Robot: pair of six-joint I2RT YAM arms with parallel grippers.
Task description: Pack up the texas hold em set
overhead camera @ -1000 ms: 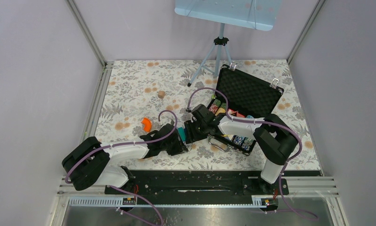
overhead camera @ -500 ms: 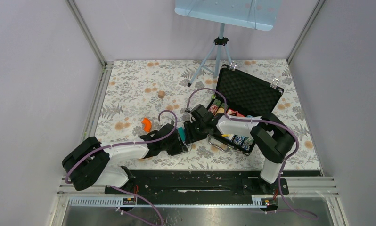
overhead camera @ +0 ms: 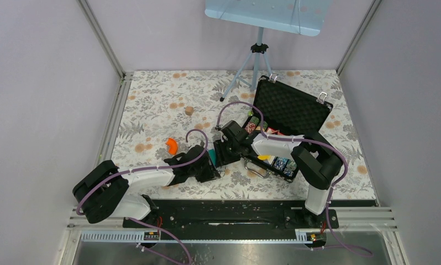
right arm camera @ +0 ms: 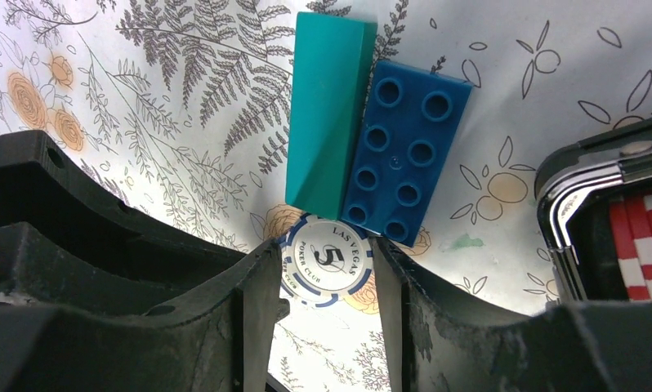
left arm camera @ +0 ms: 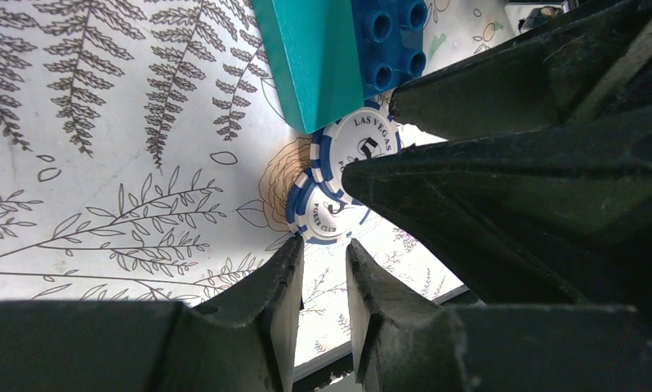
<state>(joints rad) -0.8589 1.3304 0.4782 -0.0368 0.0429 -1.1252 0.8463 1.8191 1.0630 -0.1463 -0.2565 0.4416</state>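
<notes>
The black briefcase point(overhead camera: 293, 107) lies open at the right, foam lid up, with rows of chips point(overhead camera: 282, 164) inside. Its silver corner point(right arm camera: 588, 184) and red-white chips point(right arm camera: 641, 245) show in the right wrist view. A blue-white poker chip point(right arm camera: 327, 260) marked 5 lies on the floral cloth against a teal brick point(right arm camera: 327, 114) and a blue brick point(right arm camera: 404, 151). My right gripper point(right arm camera: 325, 243) is shut on the chip's edges. A second chip point(left arm camera: 319, 216) peeks out beneath it. My left gripper point(left arm camera: 323, 245) has a narrow empty gap, its tips just short of that chip.
Both grippers meet left of the case point(overhead camera: 217, 160). An orange curved piece point(overhead camera: 172, 145) lies to the left, a small brown object point(overhead camera: 189, 110) farther back. A tripod point(overhead camera: 251, 66) stands at the back. The case handle point(overhead camera: 257, 165) faces the grippers.
The right arm has shifted slightly left and away, its forearm swinging a little. The left arm has not visibly moved.
</notes>
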